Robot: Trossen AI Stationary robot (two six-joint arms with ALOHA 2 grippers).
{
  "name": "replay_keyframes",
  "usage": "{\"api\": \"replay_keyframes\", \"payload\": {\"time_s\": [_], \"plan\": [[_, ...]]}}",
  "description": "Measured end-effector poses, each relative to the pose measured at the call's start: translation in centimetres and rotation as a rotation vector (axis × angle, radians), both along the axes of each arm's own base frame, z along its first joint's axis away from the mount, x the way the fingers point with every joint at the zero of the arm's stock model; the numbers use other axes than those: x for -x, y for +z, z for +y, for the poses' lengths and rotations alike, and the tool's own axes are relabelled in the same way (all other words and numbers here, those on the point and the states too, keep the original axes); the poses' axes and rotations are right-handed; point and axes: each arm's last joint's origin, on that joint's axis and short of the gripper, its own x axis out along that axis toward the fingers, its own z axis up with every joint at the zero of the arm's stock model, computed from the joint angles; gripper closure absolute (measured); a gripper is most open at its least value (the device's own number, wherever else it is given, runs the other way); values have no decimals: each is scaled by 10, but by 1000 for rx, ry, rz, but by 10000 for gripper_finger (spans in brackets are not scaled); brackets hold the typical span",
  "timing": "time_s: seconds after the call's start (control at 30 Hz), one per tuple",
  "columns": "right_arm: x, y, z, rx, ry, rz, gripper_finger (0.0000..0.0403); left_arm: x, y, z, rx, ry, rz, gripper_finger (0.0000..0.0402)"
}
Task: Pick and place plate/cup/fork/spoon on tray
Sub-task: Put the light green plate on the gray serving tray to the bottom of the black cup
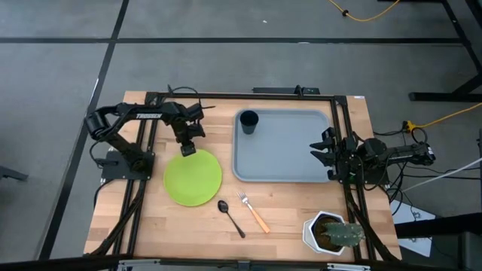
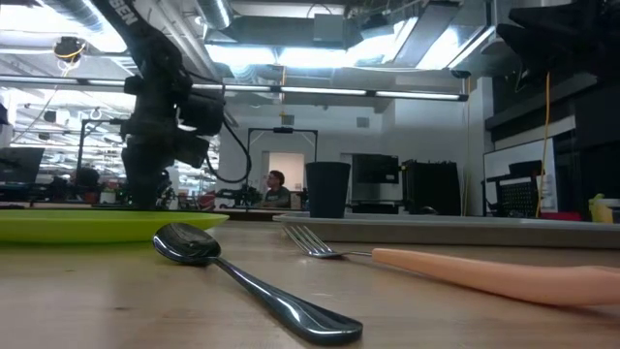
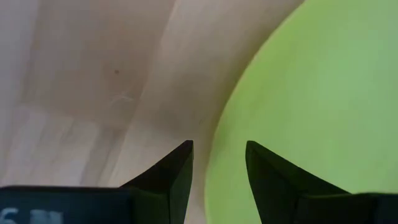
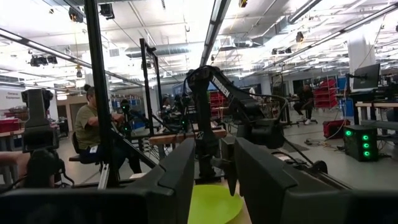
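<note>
The lime-green plate (image 1: 193,178) lies flat on the wooden table, left of the grey-blue tray (image 1: 282,162). The dark cup (image 1: 248,120) stands upright in the tray's far left corner. The dark spoon (image 1: 231,217) and the orange-handled fork (image 1: 254,213) lie side by side on the table near the front. My left gripper (image 1: 187,148) is open, pointing down at the plate's far rim (image 3: 214,162), one finger outside the rim and one over the plate. My right gripper (image 1: 322,154) is open and empty over the tray's right edge. My left gripper's fingers (image 3: 177,171) come from above and stand on either side of the plate's far rim. I cannot tell whether they touch it. The plate lies flat on the table.
A white hexagonal pot with a cactus (image 1: 331,232) stands at the front right corner. A black metal frame (image 1: 248,95) runs along the table's edges. Bare wood shows at the front left. People sit in the room beyond the table (image 4: 93,134).
</note>
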Motion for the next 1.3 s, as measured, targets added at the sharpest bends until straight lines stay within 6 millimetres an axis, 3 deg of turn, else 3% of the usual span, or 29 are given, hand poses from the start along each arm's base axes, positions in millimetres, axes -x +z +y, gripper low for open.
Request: {"api": "replay_keyframes", "payload": {"time_s": [0.43,0.57,0.73,0.9,1.07,1.3], "plan": [[0,0,0,1,0,2,283,-11,-8,-15,12,-91,32,271],[0,0,0,1,0,3,282,-13,-8,-19,-12,-113,47,309],[0,0,0,-9,3,2,283,-14,-7,-24,-7,-52,79,385],[0,0,0,-24,9,2,283,-14,-2,-24,64,27,58,396],[0,0,0,-50,18,2,282,-13,31,-23,133,55,44,400],[0,0,0,-49,18,3,283,-10,105,-13,70,81,-63,401]]}}
